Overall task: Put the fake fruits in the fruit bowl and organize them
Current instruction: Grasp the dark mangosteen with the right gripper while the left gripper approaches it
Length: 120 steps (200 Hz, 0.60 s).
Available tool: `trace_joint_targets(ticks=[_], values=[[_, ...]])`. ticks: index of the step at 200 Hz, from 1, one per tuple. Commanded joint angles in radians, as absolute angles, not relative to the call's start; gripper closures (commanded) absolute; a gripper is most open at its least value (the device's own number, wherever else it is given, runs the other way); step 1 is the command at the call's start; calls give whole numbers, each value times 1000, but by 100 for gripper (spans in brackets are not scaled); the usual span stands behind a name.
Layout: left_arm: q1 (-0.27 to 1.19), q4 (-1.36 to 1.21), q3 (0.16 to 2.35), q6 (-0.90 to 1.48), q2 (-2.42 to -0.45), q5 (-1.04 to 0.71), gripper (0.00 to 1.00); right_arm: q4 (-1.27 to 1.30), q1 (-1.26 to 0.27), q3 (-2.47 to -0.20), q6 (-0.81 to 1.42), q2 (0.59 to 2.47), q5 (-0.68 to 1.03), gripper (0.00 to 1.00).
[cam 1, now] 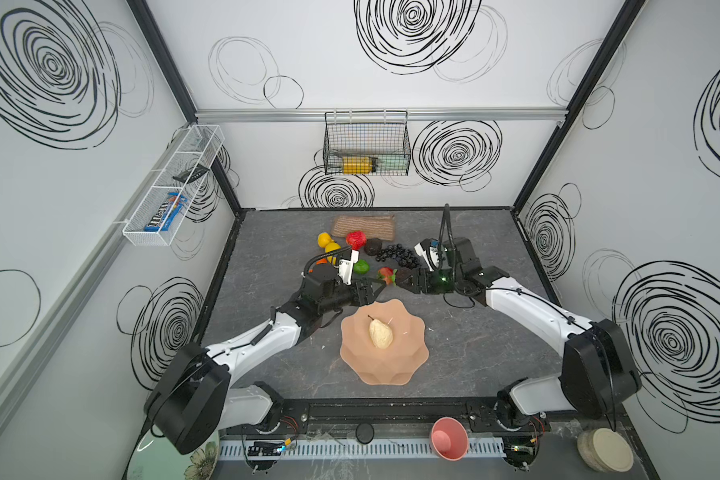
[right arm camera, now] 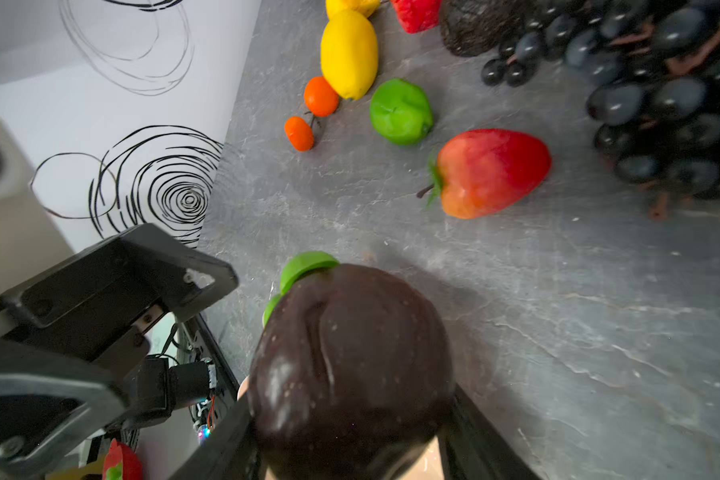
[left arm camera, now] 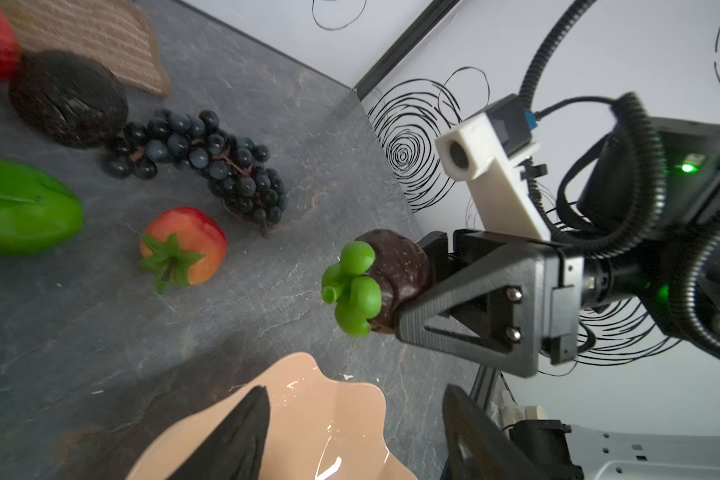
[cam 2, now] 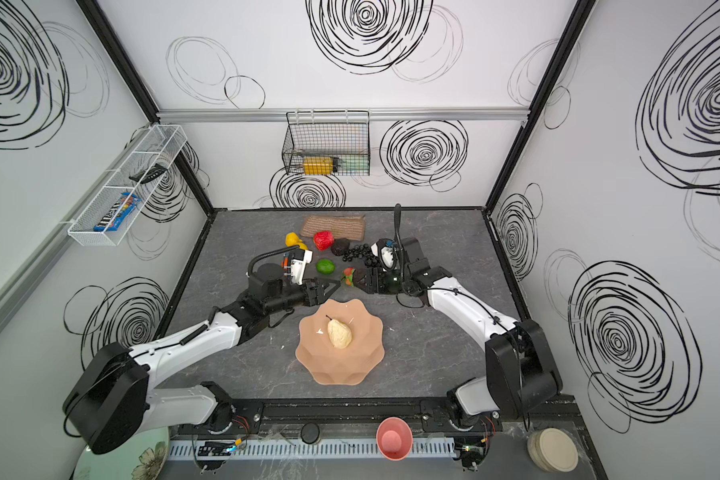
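Nearest you, the fruit bowl [cam 1: 408, 365] holds only the pear [cam 1: 380, 333]. It lies on its side, long axis running near to far, stem end pointing away from you and a little left. By my reckoning that is one fruit in and all the others to go.

Over the bowl's far rim, your left gripper [cam 1: 378, 286] hangs with jaws apart and empty. Your right gripper [left arm camera: 418, 282] is clamped on a dark round fruit [left arm camera: 395, 270], its green cap facing the left gripper.

Beyond them, on the table, lie the strawberry [cam 1: 386, 274], lime [cam 1: 361, 266], grape bunch [cam 1: 395, 254], avocado [cam 1: 373, 246], apple [cam 1: 357, 240], lemons [cam 1: 324, 240] and oranges [right arm camera: 321, 96].
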State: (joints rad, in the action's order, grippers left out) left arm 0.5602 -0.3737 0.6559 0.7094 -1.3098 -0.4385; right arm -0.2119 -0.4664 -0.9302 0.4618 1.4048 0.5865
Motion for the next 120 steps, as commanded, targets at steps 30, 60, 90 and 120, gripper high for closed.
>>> trace_joint_targets(ticks=[30,60,90,120], values=[[566,-456,703,772,-1358,-475,40,-87,-516,-876,525,1361,624,38],[539,-515,678,830,-1374,-477,47,-58,-545,-883,539,1370,620,39],[523,-545,675,862,-1384,-504,53,-42,-557,-889,549,1379,617,39],[511,-543,650,874,-1369,-503,59,-41,-561,-894,550,1382,612,39]])
